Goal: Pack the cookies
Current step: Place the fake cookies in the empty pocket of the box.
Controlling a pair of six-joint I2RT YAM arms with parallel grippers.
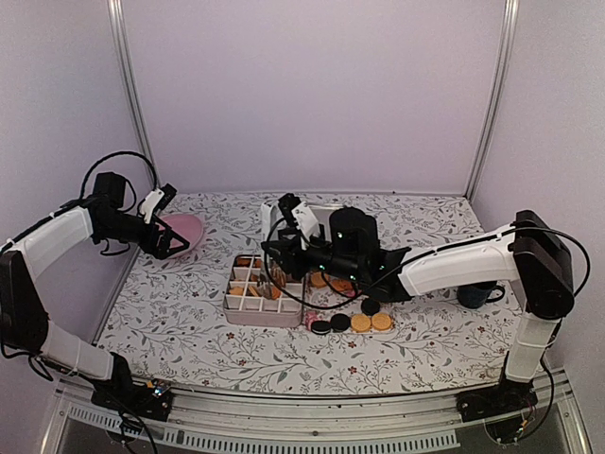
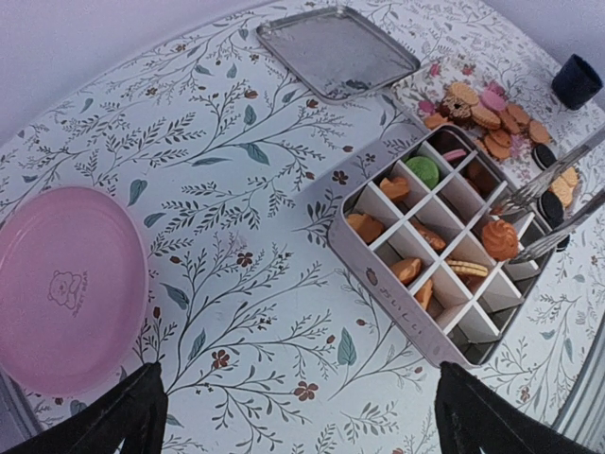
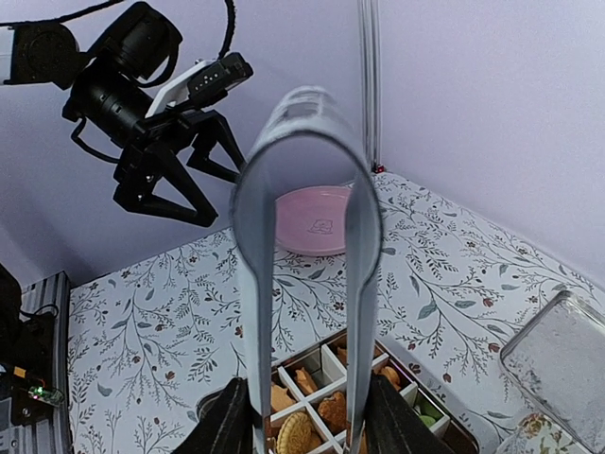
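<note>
Right gripper (image 3: 307, 421) pinches tongs (image 3: 304, 180) above the divided box (image 2: 397, 307). Left gripper (image 2: 301, 416) hangs spread near the pink plate (image 2: 66, 284). Loose cookies (image 2: 487, 115) lie beside the box.

- Cookies (image 2: 487, 113): small round biscuits, mostly golden-orange, a few black and pink, lying loose just right of the divided box (image 2: 388, 295).
- Others sit in its compartments, among them a green cookie (image 2: 423, 170).

You get soft, even, lilac-tinted light with faint shadows. Your left wrist view bows the tabletop (image 2: 236, 189) at its edges; the tongs (image 3: 253, 246) blur near the right wrist lens.
</note>
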